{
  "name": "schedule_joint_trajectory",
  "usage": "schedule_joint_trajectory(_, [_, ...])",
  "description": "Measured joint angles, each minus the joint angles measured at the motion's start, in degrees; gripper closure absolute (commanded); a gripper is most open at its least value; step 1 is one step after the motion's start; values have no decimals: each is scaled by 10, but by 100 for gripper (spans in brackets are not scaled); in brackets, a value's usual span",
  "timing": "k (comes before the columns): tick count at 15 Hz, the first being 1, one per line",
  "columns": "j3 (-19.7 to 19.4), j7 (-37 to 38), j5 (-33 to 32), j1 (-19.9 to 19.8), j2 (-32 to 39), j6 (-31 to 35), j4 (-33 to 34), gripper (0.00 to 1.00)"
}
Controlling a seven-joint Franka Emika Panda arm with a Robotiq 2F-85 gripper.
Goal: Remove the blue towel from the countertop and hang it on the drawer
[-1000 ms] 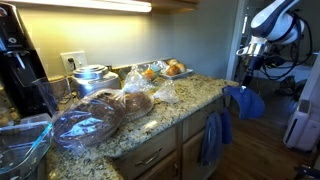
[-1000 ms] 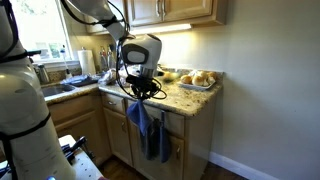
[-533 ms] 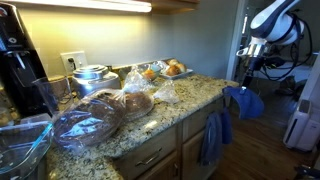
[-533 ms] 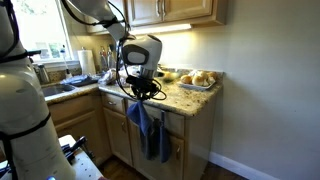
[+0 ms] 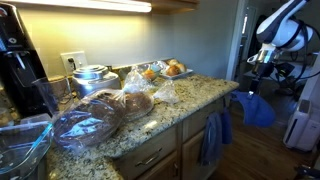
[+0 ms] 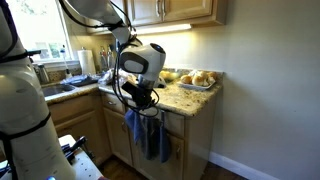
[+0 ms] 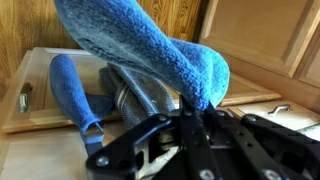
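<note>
In an exterior view the blue towel (image 5: 253, 108) is already off the table (image 5: 192, 100): it hangs in the air past the table's end, gathered at the top under the end effector (image 5: 259, 70), which looks clamped shut on it. Lifting it clear therefore looks finished, while the hanging is not, since the cloth touches no drawer front (image 5: 150, 158). A duller blue-grey towel (image 5: 212, 136) already hangs down the cabinet near the corner. Against the frame half a second back, the arm has swung outward from the table, and the blue towel has gone with it and sits a little lower. In an exterior view from the other end, the end effector (image 6: 139, 97) stands in front of the table edge (image 6: 188, 99) with the blue towel (image 6: 133, 122) dangling just beside the duller towel (image 6: 156, 135). Here the wrist has tilted and dropped slightly compared with the earlier frame. In the wrist view the end effector (image 7: 193, 116) has its fingers drawn together on a thick fold of the blue towel (image 7: 150, 45), with wooden cabinet panels behind it. A further strip of blue cloth lies lower left, and I cannot tell which towel it belongs to. What remains, as I judge it, is to drape the towel on the drawer and let go.
</note>
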Motion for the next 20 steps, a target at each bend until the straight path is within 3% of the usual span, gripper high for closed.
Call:
schedule_joint_trajectory(7, [-15,-44,97,-2,43,5,-19,93])
schedule_joint_trajectory(13, [-15,-91,115,-17,124,42,3,93])
schedule_joint_trajectory(14, [-15,-97,117,-19,134,48,10,89])
schedule_joint_trajectory(20, [-15,-101,117,-20,146,56,27,93])
